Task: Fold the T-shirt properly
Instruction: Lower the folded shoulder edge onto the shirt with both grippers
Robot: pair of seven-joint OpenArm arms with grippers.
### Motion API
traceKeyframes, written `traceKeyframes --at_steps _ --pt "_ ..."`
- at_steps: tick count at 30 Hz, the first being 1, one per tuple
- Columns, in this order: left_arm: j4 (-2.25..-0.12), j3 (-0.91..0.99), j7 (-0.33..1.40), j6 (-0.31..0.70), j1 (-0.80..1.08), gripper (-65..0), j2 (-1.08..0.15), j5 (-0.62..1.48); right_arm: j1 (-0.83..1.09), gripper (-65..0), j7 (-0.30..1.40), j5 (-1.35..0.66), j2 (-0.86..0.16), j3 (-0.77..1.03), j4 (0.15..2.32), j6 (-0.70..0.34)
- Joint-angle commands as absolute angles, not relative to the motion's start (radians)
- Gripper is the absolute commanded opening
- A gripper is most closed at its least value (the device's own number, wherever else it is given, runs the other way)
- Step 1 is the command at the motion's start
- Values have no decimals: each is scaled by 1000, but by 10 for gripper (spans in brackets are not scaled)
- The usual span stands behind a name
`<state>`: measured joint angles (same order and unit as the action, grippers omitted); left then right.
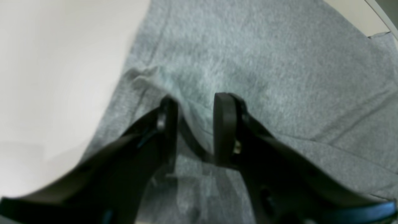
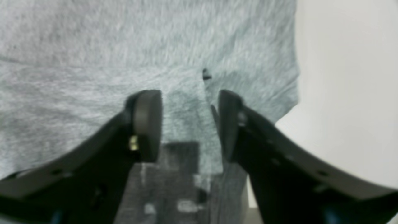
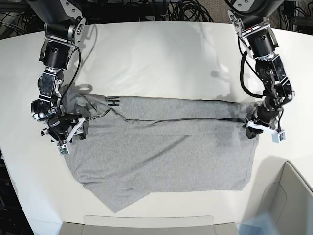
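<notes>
The light grey T-shirt [image 3: 166, 147] lies flat on the white table [image 3: 161, 58], its far edge folded over so that black lettering [image 3: 114, 102] shows. My left gripper [image 3: 258, 123] is at the shirt's right edge. In the left wrist view the left gripper [image 1: 196, 99] has its fingers apart, raised above the table, with a ridge of fabric between them. My right gripper [image 3: 72, 128] is at the shirt's left edge. In the right wrist view the right gripper [image 2: 186, 96] is open, with cloth [image 2: 93, 62] under and between the fingers.
A pale bin [image 3: 288, 196] stands at the table's front right corner. A grey rim [image 3: 146, 226] runs along the front edge. Cables [image 3: 186, 10] hang behind the table. Bare white tabletop lies beyond the shirt's far edge.
</notes>
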<state>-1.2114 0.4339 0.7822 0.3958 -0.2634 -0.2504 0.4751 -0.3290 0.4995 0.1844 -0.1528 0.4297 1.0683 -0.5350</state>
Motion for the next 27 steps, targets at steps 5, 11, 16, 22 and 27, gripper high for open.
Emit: traceKeyframes --at_steps 5,11,16,22,27 --pt "-1313 437 763 404 -240 -437 -266 493 -297 -346 479 165 -160 438 1230 -533" --pt "-1405 438 780 404 -163 -438 -265 490 -188 -347 481 28 -179 463 1317 -533" --pt "-1426 437 773 404 -140 -443 -260 490 -162 -347 578 10 -202 469 1323 -533" --pt "-1412 437 771 404 -137 -490 -260 487 -105 -347 602 8 -199 476 1376 -533" --pt "-1353 433 745 404 -145 -490 -268 487 -99 -347 607 13 -203 510 1377 -533"
